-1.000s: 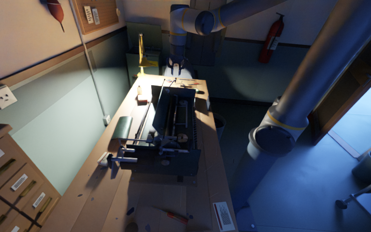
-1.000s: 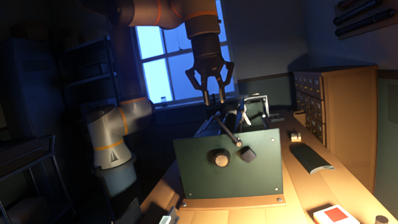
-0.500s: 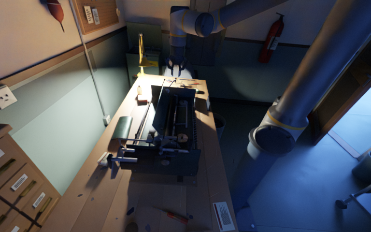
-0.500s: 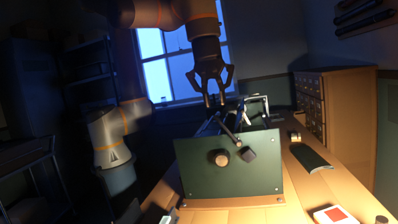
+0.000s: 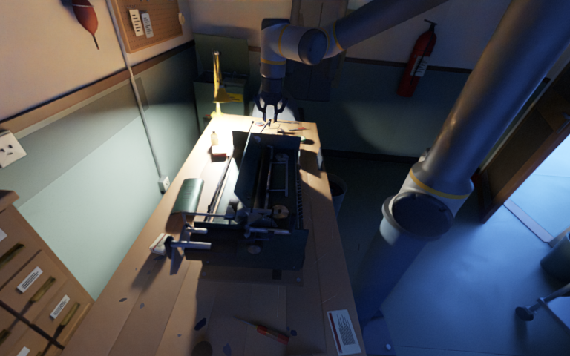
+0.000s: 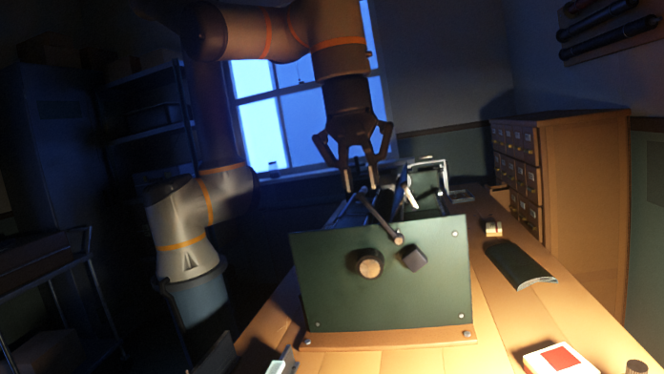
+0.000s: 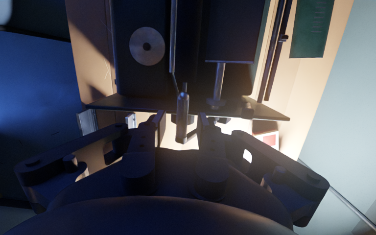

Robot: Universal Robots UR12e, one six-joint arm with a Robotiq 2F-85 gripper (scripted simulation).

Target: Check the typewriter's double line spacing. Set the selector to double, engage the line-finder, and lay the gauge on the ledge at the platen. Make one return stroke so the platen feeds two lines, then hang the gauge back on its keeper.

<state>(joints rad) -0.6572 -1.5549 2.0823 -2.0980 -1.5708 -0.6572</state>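
Note:
The dark green typewriter (image 5: 256, 201) sits in the middle of the long wooden bench, its flat end plate (image 6: 381, 272) facing the second side camera. That plate carries a round knob (image 6: 368, 265) and a square dark knob (image 6: 413, 257), and a slim lever with a ball tip (image 6: 379, 217) slants up from it. My gripper (image 6: 357, 183) hangs over the far end of the machine, partly open and empty. In the wrist camera the lever's cylindrical handle (image 7: 182, 116) stands between my fingers. I cannot pick out the gauge.
A yellow desk lamp (image 5: 220, 86) and small tools lie at the bench's far end. A curved green cover (image 6: 517, 264) and a white box with a red square (image 6: 560, 358) lie beside the typewriter. A drawer cabinet (image 6: 558, 167) lines the wall side, and a red pen (image 5: 271, 333) lies near the front.

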